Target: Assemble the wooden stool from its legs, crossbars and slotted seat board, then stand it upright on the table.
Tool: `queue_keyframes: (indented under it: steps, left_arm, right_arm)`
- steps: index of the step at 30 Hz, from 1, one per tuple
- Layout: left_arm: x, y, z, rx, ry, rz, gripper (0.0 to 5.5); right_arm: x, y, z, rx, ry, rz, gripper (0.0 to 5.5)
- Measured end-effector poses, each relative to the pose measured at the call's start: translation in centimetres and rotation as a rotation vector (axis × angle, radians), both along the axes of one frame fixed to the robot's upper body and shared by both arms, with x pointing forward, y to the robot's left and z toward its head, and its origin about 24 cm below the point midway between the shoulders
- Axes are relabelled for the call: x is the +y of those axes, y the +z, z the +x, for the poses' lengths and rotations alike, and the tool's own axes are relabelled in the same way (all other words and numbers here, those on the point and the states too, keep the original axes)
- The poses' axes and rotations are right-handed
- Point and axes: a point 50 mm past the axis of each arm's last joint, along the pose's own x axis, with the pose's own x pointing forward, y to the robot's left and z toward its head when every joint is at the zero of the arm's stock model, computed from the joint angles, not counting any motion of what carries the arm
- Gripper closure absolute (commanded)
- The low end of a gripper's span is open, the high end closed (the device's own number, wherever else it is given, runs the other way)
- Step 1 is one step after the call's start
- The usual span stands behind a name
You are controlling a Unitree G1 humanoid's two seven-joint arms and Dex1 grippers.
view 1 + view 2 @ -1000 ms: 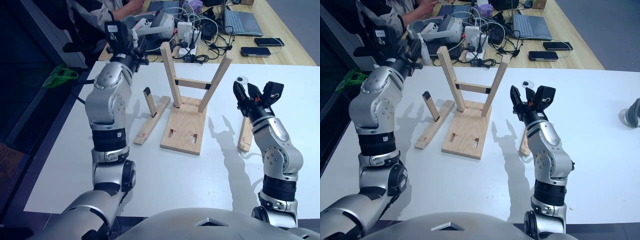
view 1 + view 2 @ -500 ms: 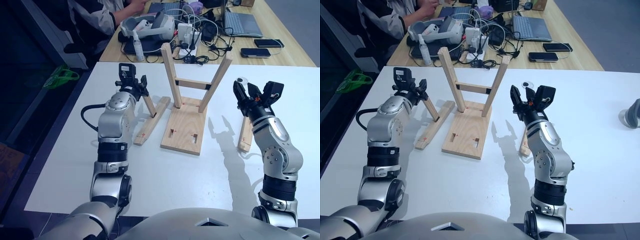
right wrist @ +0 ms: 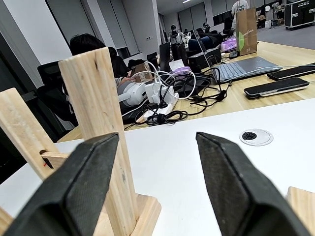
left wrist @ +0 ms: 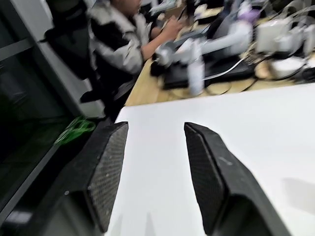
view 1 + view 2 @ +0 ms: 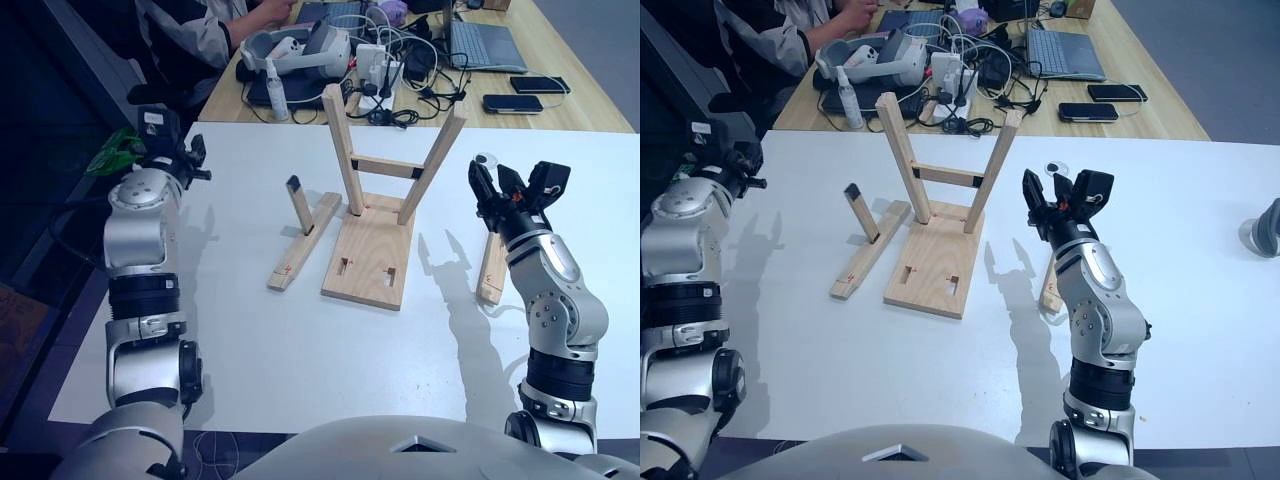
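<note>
Left pincer (image 4: 155, 132) and right pincer (image 5: 494, 182) gape empty; mid-frame seat board (image 5: 366, 258) holds two legs (image 5: 343, 150), other pieces (image 5: 296, 255) lying loose beside.

open tool (image 3: 155, 196), upright stool legs (image 3: 101, 123)

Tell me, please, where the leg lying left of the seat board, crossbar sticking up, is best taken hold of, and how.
Probably the leg itself, on its near half, from straight above, gripping across its narrow width. It lies flat with both long sides free there; farther along, the crossbar sticks up and the seat board crowds it.
</note>
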Motion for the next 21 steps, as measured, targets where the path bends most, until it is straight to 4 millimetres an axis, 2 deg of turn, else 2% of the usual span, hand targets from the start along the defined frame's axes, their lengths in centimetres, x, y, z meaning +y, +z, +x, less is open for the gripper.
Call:
queue_keyframes:
  steps: [2, 5, 7, 8, 10, 13, 21]
  left_arm:
    - [-1.5, 1.3, -0.4, -0.018, -0.103, 0.033, 3.41]
    - [-5.0, 1.8, -1.3, 0.011, -0.316, 0.052, 3.41]
    - [-7.9, 0.8, -2.0, 0.062, -0.458, 0.09, 3.41]
    - [-9.0, -0.3, -2.4, 0.106, -0.503, 0.118, 3.41]
    - [-9.7, -1.8, -2.7, 0.161, -0.527, 0.167, 3.41]
    - [-9.5, -3.2, -2.2, 0.199, -0.47, 0.213, 3.41]
    - [-5.1, -4.7, -1.2, 0.238, -0.222, 0.285, 3.41]
  right_arm:
    - [-0.1, 0.0, 0.0, 0.0, -0.002, -0.001, 2.61]
    - [-0.1, 0.0, 0.0, 0.001, -0.005, 0.0, 2.61]
    - [0.0, 0.0, 0.0, 0.0, -0.003, 0.003, 2.61]
    - [0.1, 0.1, 0.1, -0.003, -0.003, 0.005, 2.61]
    - [0.3, 0.3, 0.2, -0.011, -0.003, 0.011, 2.61]
    - [0.3, 0.3, 0.3, -0.011, -0.005, 0.013, 2.61]
    - [0.3, 0.3, 0.3, -0.01, -0.009, 0.014, 2.61]
